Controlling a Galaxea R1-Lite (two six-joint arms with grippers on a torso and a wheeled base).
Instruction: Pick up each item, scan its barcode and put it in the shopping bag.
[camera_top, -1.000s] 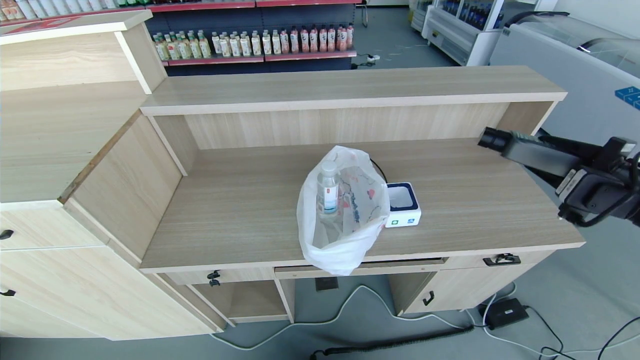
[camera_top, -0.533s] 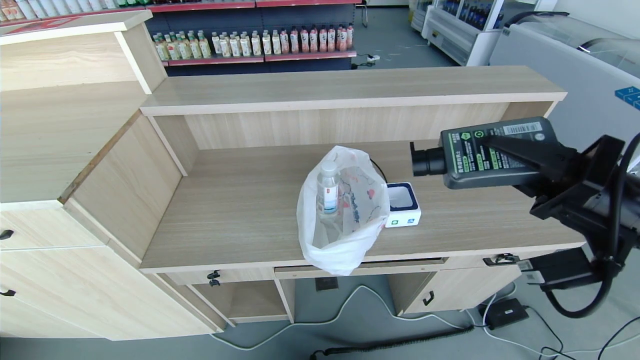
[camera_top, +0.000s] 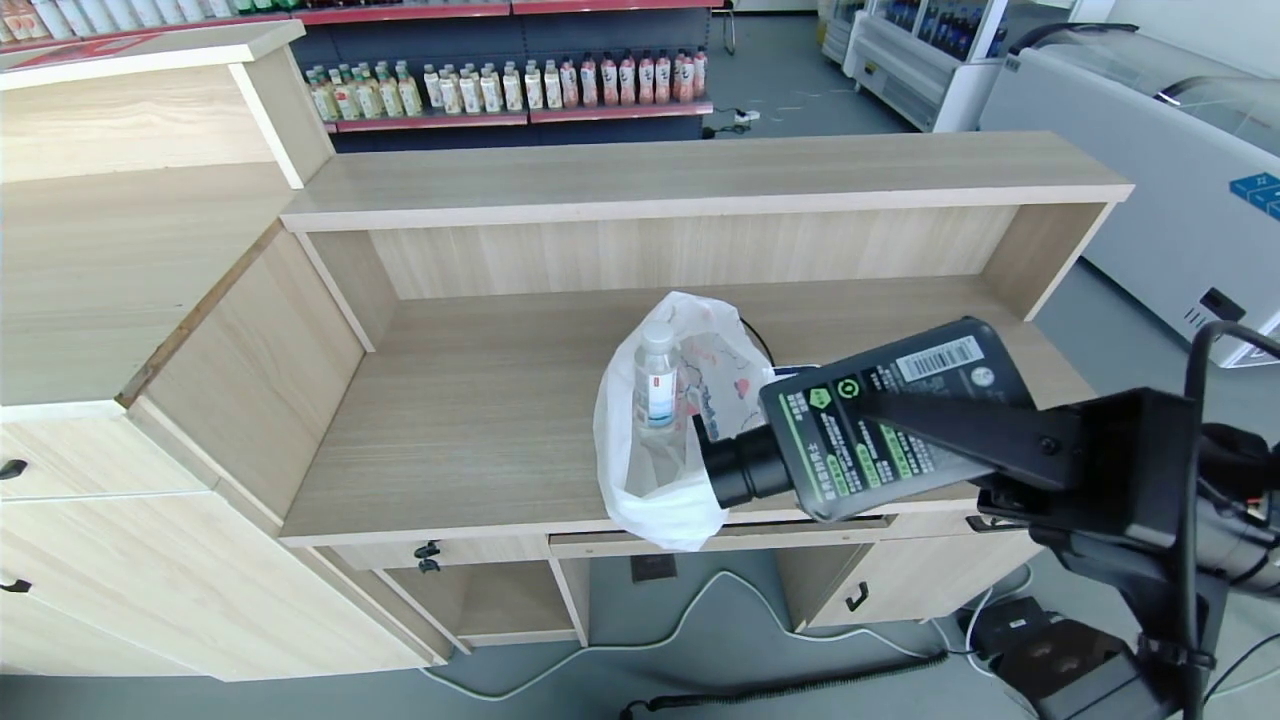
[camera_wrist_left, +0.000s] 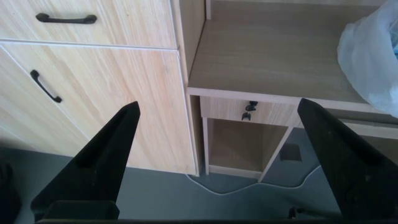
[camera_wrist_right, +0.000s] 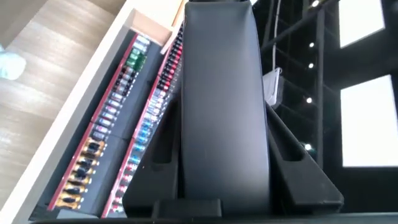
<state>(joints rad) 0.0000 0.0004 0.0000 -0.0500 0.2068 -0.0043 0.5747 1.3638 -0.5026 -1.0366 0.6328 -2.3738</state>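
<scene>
While right hand (camera_top: 905, 420) clamps black bottle (camera_top: 850, 470) | scanner (camera_top: 790, 369) half-hidden behind | left hand (camera_wrist_left: 219, 104) apart

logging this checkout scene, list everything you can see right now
dark bottle: one, dark grey, black cap, held over the counter's front edge
shopping bag: one, white, open, mid-counter
water bottle: one, clear, upright in the shopping bag
scanner: one, white and blue, mostly hidden behind the dark bottle
counter: one, light wood
drink bottles: many, mixed colours, on the shelf behind
chest freezer: one, white, right of the counter
left gripper: black, fingers open, high, facing the cabinets
right gripper: black, fingers shut on the dark bottle
</scene>
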